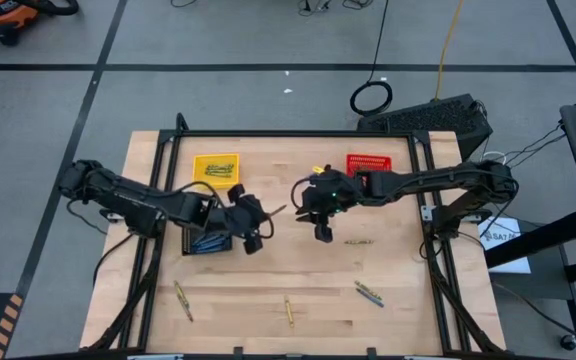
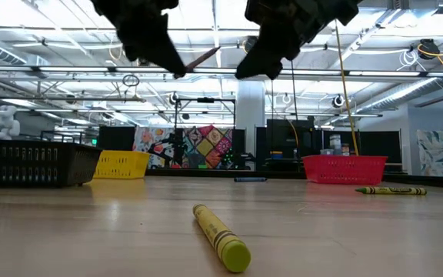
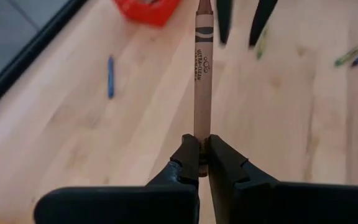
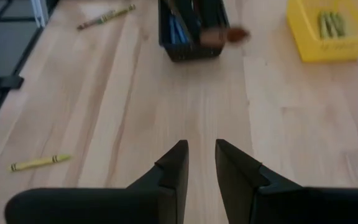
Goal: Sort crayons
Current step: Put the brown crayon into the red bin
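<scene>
My left claw [image 3: 199,163] is pinched tight on the tail of a brown crayon [image 3: 201,74], held out lengthwise so its free end points at the right claw [image 1: 323,232]. It looks to me like a hand-over above the table's middle. The right claw hangs just beyond the tip, fingers parted, nothing in them. The red basket [image 1: 365,164] sits at the far edge behind it, likely the crayon's home. The yellow basket [image 1: 215,169] holds green ones; more crayons [image 1: 369,293] lie loose near the front edge.
</scene>
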